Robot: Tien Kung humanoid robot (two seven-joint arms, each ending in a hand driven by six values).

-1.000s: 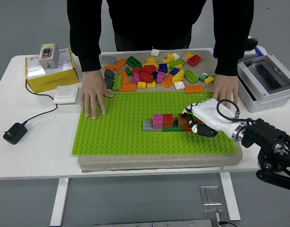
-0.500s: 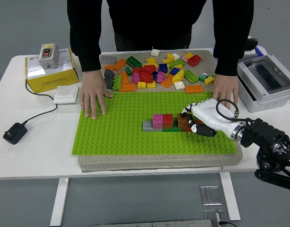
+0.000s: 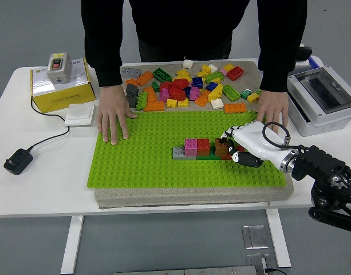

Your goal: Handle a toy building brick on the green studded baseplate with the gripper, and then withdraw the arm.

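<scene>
1. Change since the earlier frames: right hand (image 3: 235, 148) has shifted very slightly toward the lower right of the frame; bricks and the person's hands are unchanged.
2. Right hand: white, on a black arm entering from the lower right; fingers curled against the brown brick (image 3: 221, 147) at the right end of the brick row. Whether it truly clamps the brick cannot be told.
3. Brick row: centre-right of the green baseplate (image 3: 141, 154); grey, pink, red over green, then brown, left to right.
4. Baseplate: lies on a grey pad on the white worktop (image 3: 43, 183).
5. Loose bricks (image 3: 186, 86): heaped on the pad just beyond the baseplate's far edge, upper centre.
6. Person: stands at top of frame; one hand (image 3: 113, 117) flat on the baseplate's upper left corner, the other hand (image 3: 272, 110) at its upper right corner.
7. Yellow box (image 3: 60, 89): upper left.
8. Grey enclosure (image 3: 324, 97): right edge.
</scene>
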